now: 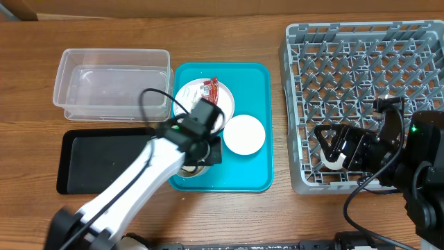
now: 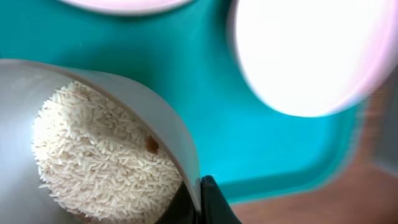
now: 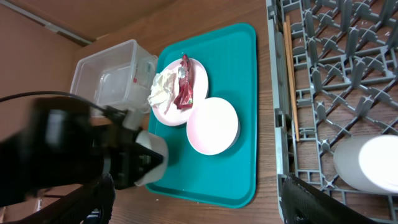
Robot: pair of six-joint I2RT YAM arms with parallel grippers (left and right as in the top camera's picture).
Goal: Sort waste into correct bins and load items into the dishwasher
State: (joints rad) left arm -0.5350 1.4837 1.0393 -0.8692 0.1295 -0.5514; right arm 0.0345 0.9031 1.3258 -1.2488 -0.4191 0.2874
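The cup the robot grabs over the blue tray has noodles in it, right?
Not noodles. The left wrist view shows the cup, pinched at its rim by the left gripper, holds white rice. It is over the blue tray.

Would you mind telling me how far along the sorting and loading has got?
Done: a white cup sits in the grey dishwasher rack. In hand: the left gripper holds a white cup of rice. Left: the white plate of wrappers and the round pale bowl wait on the teal tray.
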